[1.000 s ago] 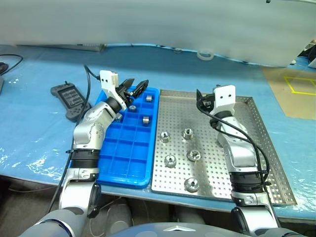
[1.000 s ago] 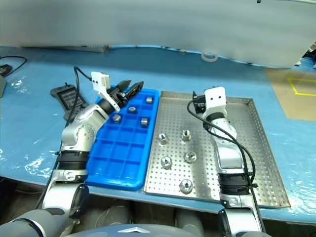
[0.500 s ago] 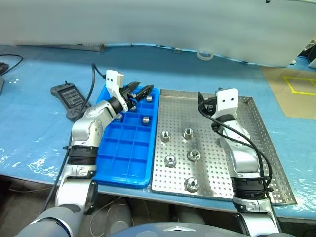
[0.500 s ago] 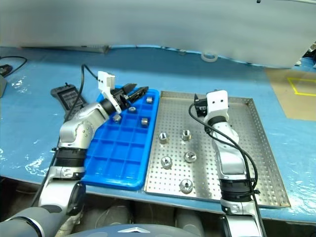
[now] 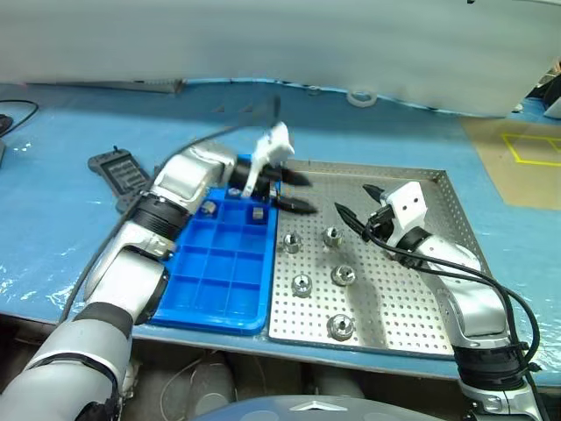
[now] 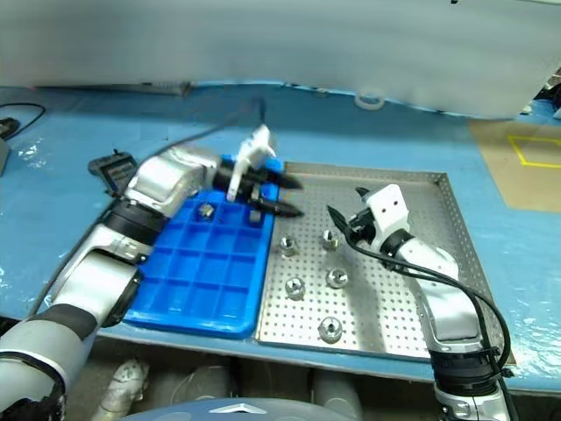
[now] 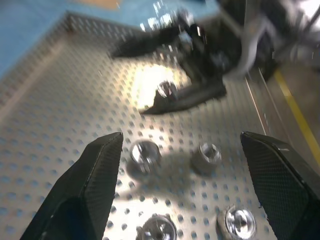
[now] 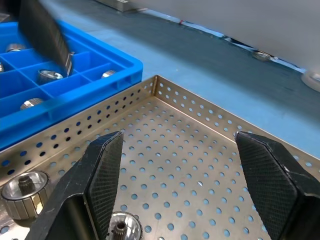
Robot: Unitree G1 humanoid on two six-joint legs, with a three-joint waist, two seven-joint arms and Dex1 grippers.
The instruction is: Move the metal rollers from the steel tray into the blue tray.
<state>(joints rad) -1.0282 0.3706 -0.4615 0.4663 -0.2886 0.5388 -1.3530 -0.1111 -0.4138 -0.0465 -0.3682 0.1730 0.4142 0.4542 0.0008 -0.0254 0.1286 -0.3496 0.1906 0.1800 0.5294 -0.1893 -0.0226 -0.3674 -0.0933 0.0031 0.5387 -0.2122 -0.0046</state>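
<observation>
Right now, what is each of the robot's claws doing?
Left gripper: open, holding nothing, over the steel tray.
Right gripper: open, holding nothing.

A black handheld remote (image 5: 120,172) lies on the blue table cover (image 5: 53,228), with a tape ring (image 5: 363,96) farther back.

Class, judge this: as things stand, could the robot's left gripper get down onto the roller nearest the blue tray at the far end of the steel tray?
Probably yes. The left gripper hangs open just above that roller, with nothing between; the right gripper sits off to one side.
</observation>
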